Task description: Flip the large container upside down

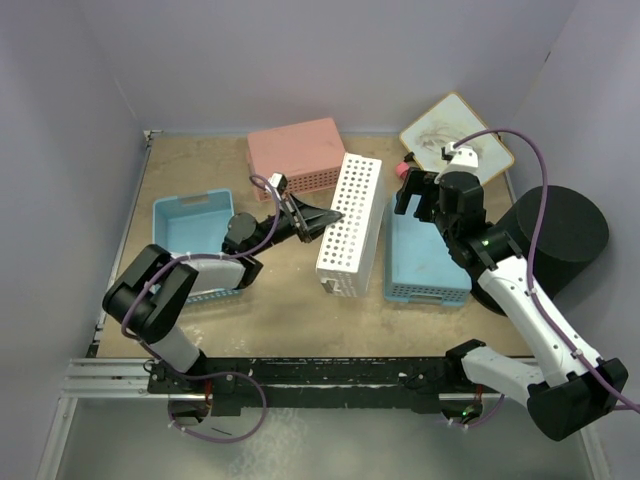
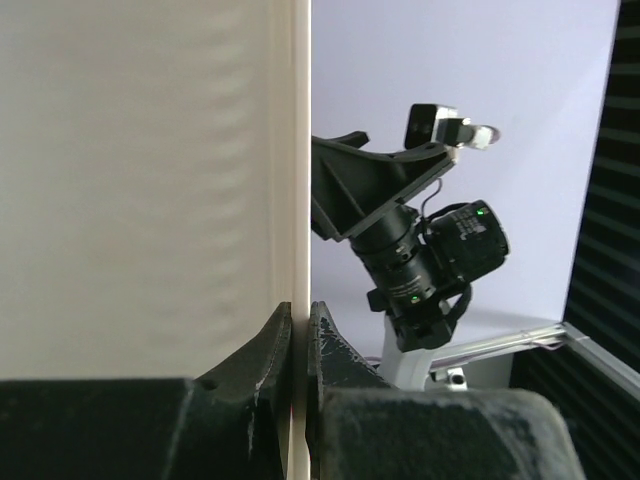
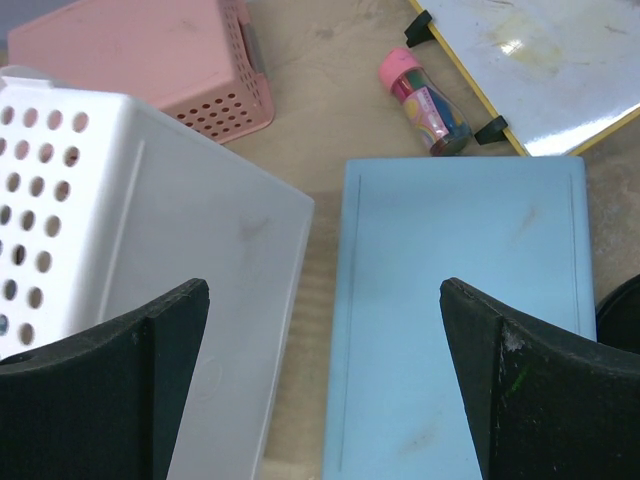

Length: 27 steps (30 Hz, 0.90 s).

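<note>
The large black container (image 1: 562, 235) stands at the table's right edge, behind my right forearm; a sliver of it shows at the right edge of the right wrist view (image 3: 625, 312). Neither gripper touches it. My left gripper (image 1: 335, 215) is shut on the rim of a white perforated basket (image 1: 350, 225) that is tipped on its side; the left wrist view shows the rim pinched between the fingertips (image 2: 300, 312). My right gripper (image 1: 415, 193) is open and empty, hovering over an upturned blue basket (image 3: 460, 300), left of the black container.
A pink upturned basket (image 1: 295, 153) lies at the back, and a second blue basket (image 1: 195, 225) at the left under my left arm. A whiteboard (image 1: 455, 135) and a pink-capped tube (image 1: 403, 170) lie at the back right. Walls close in on three sides.
</note>
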Motion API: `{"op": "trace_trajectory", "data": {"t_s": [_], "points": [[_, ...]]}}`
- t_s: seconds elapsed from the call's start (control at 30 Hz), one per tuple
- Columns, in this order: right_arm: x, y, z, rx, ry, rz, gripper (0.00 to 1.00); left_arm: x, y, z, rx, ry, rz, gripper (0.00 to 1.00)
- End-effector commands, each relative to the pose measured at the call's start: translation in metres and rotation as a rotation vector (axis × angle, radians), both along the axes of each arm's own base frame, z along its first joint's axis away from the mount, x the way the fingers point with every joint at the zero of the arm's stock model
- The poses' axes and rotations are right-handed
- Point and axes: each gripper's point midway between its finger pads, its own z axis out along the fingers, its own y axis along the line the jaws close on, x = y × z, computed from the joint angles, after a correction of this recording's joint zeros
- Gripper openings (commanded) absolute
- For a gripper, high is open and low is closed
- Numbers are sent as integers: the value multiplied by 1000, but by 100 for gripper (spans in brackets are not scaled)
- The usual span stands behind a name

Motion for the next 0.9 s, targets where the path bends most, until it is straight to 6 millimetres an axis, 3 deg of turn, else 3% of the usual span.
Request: {"op": "trace_trajectory", "data": {"t_s": [0.0,0.23,0.6,0.87], "points": [[1,2,9,17,-36,13,100,-15,23,49,-218,-108,-33,0],[0,4,4,16,-20,18,100,-11,17,-2,-72,-32,-33,0],[1,6,-1,20,-8,27,100,-13,20,-34,-86,45,-45,0],[2,8,-4,19,2,34,100,-9,33,-61,-61,98,-19,0]]}}
